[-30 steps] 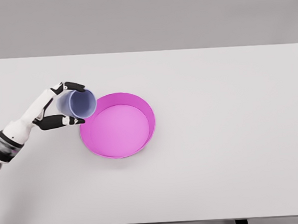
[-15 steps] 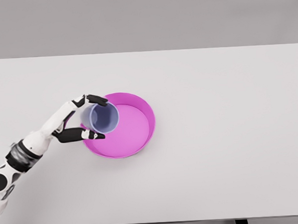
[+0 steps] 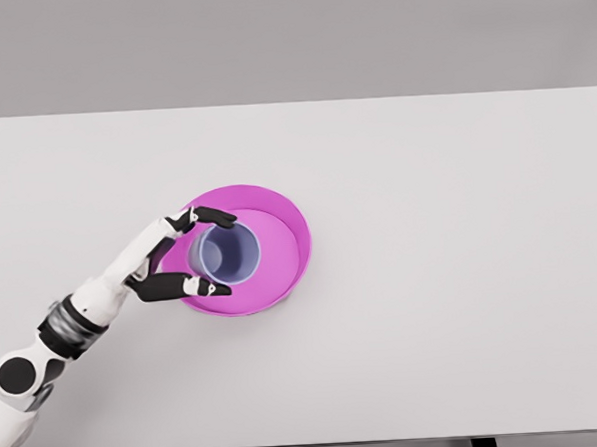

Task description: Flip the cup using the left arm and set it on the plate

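A translucent pale blue cup [image 3: 226, 253] is over the left half of the pink plate [image 3: 279, 235], its open mouth facing up toward the camera. My left hand [image 3: 206, 250] is shut on the cup from its left side, with dark fingertips [image 3: 214, 217] above it and the thumb [image 3: 197, 286] below. The white left arm reaches in from the lower left corner. Whether the cup's base touches the plate cannot be told. The right arm is out of view.
The plate sits left of centre on a wide white table [image 3: 431, 277]. A grey wall runs behind the table's far edge.
The left hand has carried the cup rightward and down, from beside the plate's left rim to over its inside. The cup's mouth has stayed facing up.
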You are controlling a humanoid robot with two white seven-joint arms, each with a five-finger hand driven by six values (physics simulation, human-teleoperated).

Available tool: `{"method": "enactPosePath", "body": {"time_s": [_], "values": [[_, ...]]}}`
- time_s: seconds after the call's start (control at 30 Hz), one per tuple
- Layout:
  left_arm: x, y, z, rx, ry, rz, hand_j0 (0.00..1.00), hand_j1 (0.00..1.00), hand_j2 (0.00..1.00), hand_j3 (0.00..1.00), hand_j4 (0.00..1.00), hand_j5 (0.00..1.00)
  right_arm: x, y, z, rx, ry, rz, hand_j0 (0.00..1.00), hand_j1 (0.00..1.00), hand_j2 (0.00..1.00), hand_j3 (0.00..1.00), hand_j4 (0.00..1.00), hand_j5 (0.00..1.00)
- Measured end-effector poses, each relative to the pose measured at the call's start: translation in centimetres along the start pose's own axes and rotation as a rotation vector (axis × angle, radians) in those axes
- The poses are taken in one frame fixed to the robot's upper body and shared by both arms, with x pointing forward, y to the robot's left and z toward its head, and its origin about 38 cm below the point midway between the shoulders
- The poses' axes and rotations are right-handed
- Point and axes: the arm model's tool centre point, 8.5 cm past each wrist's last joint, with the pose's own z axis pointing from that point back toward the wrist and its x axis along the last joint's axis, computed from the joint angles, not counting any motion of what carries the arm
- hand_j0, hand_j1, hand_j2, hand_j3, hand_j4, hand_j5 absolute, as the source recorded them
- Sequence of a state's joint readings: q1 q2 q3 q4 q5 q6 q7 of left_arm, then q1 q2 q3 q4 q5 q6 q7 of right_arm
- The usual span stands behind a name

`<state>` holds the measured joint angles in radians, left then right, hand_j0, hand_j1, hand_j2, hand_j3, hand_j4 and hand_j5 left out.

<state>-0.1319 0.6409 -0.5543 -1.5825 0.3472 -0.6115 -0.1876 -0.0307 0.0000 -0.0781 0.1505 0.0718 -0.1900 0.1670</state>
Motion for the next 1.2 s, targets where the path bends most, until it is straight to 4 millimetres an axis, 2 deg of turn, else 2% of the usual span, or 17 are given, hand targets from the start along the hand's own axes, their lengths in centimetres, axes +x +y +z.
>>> {"method": "enactPosePath", "body": {"time_s": [0.4, 0.93, 1.2], "values": [[-0.9, -2.6, -1.0, 0.055, -0.028, 0.141, 0.63, 0.63, 0.63, 0.63, 0.63, 0.63, 0.0, 0.0, 0.0, 0.000, 0.000, 0.000, 1.00, 1.00, 1.00, 1.00, 1.00, 1.00], [-1.6, -4.4, -2.1, 0.121, -0.053, 0.245, 0.63, 0.63, 0.63, 0.63, 0.63, 0.63, 0.0, 0.0, 0.0, 0.000, 0.000, 0.000, 1.00, 1.00, 1.00, 1.00, 1.00, 1.00], [-2.3, -4.3, -2.0, 0.143, -0.039, 0.256, 0.63, 0.63, 0.63, 0.63, 0.63, 0.63, 0.0, 0.0, 0.0, 0.000, 0.000, 0.000, 1.00, 1.00, 1.00, 1.00, 1.00, 1.00]]}}
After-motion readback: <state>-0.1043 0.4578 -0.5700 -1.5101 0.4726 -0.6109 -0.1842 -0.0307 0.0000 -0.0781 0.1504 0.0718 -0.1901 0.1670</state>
